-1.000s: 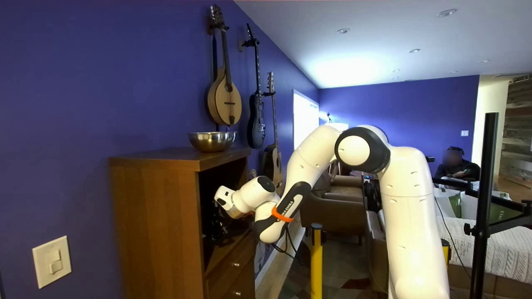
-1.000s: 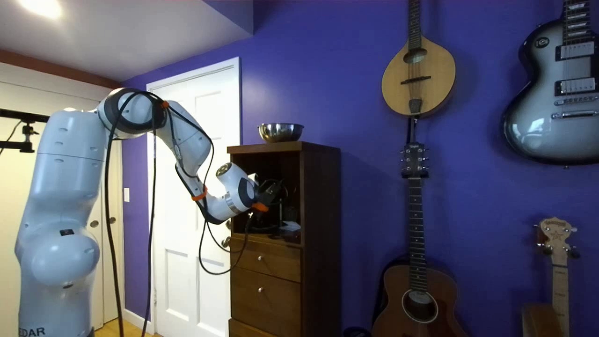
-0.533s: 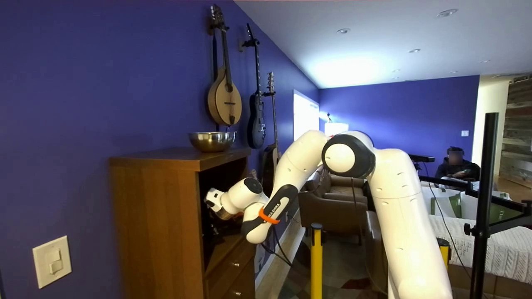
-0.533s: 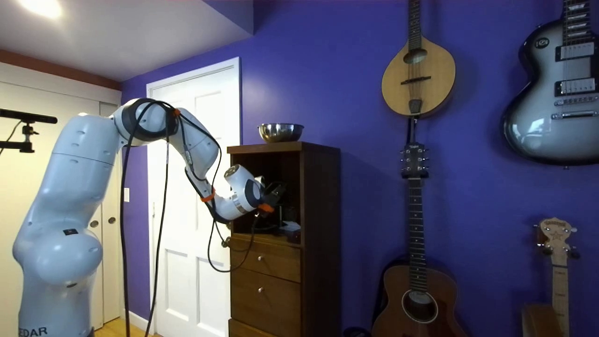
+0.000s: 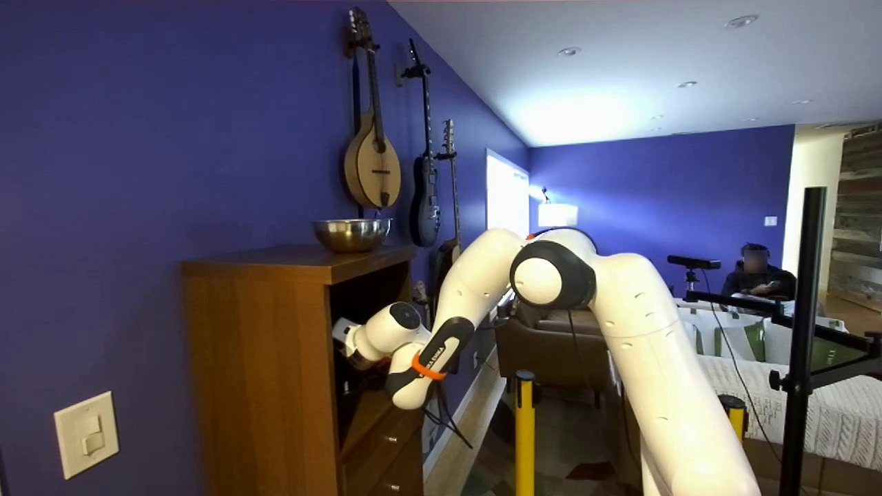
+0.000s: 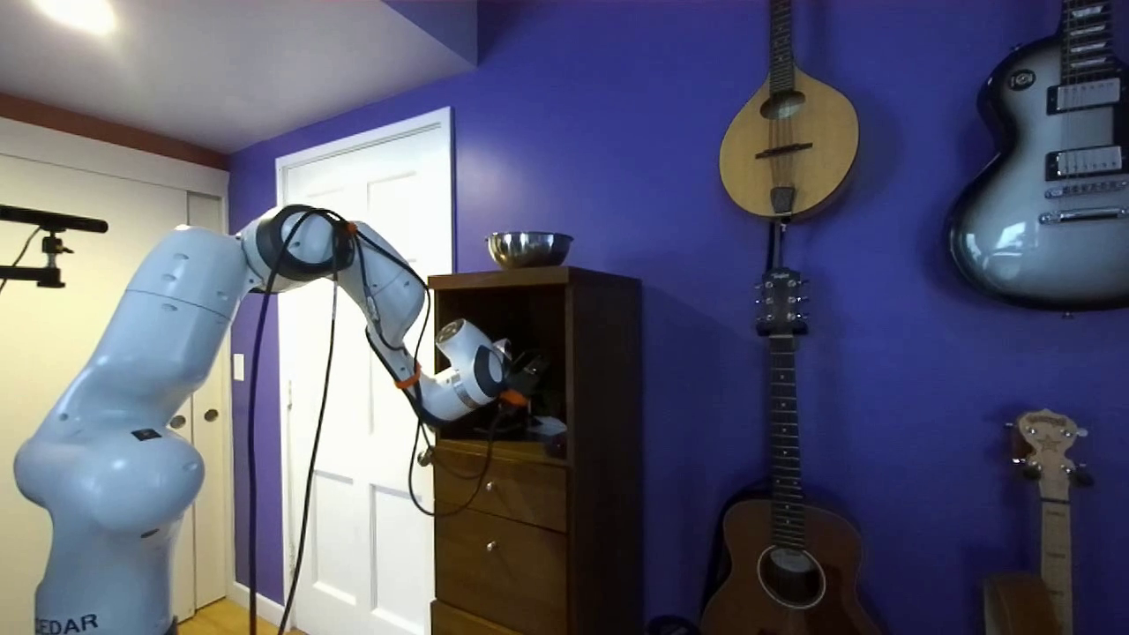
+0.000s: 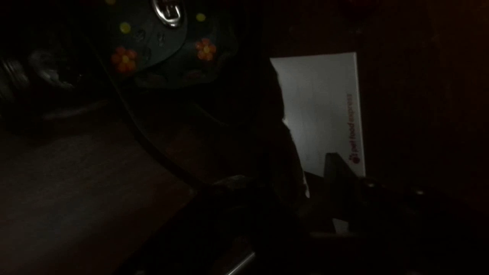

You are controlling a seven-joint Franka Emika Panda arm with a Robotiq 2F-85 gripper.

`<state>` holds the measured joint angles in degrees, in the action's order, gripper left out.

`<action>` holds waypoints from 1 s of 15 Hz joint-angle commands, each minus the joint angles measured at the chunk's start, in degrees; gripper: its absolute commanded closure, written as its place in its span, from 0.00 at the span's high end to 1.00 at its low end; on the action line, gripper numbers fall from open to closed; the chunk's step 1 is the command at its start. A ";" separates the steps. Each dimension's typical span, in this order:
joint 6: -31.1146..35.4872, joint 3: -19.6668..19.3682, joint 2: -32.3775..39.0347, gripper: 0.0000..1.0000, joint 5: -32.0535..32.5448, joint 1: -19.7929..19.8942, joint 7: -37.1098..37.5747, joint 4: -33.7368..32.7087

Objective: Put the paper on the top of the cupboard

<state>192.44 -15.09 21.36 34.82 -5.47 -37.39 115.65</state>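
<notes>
Hovering inside the cupboard (image 6: 604,379), the gripper (image 6: 534,369) has its fingers (image 7: 336,166) apart near the paper (image 7: 321,107), which also lies inside (partly hidden, the wrist view being dark). Grasping, lifting out and setting on top all seem left.

White arm (image 6: 309,242) arched, gripper (image 6: 533,369) outstretched

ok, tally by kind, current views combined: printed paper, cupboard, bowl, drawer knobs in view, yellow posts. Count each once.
Printed paper: 1
Cupboard: 1
Bowl: 1
Drawer knobs: 2
Yellow posts: 2
Total: 7
</notes>
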 commanded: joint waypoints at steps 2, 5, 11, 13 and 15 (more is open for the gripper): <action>-0.97 -2.80 2.76 0.11 -1.01 -3.49 -0.02 -2.23; -0.08 -4.71 4.34 0.10 -1.99 -5.48 0.49 -3.26; 1.49 -10.74 7.01 0.02 -5.78 -10.95 1.37 -5.03; 2.80 -13.62 7.60 0.00 -7.37 -13.32 1.53 -5.05; 4.59 -16.89 7.03 0.00 -8.56 -15.90 1.19 -3.64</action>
<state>194.12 -27.06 27.36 28.77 -17.38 -36.49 112.00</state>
